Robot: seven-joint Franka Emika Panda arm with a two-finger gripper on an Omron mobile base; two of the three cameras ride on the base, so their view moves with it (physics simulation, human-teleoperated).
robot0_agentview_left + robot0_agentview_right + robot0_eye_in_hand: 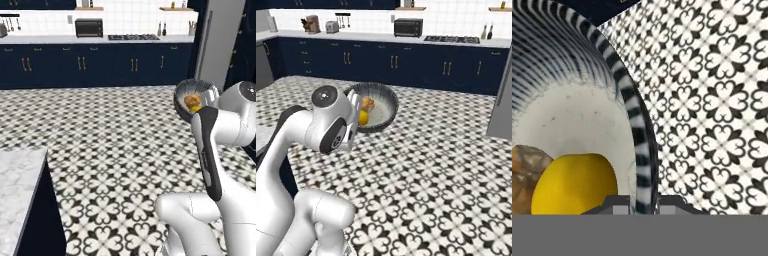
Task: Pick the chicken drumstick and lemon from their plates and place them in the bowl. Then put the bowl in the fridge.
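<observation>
The bowl [378,106] is held up in the air above the patterned floor [110,150], tilted so that its pale inside is seen in the right base view. The gripper [643,204] is closed on the bowl's rim: in the hand view the striped rim passes between the two dark fingertips [618,204], one inside the bowl and one outside.

Inside the bowl the lemon [574,184] and the drumstick [526,172] are seen, lying side by side and touching, both at the low side of the bowl near the gripper. In the right base view the drumstick [368,104] is above the lemon [363,117], and both are partly hidden by the arm. In the left base view the bowl [196,95] is seen behind the arm, with the drumstick [192,101] and a small part of the lemon [196,108] just over the hand.

The fridge [220,42] stands at the right of the left base view, behind the bowl, and its grey door is closed. A marble worktop [17,190] is seen at the lower left, well apart from the bowl. Navy cabinets [406,62] with brass handles run along the far wall, and a microwave [408,27] is placed on top of them.
</observation>
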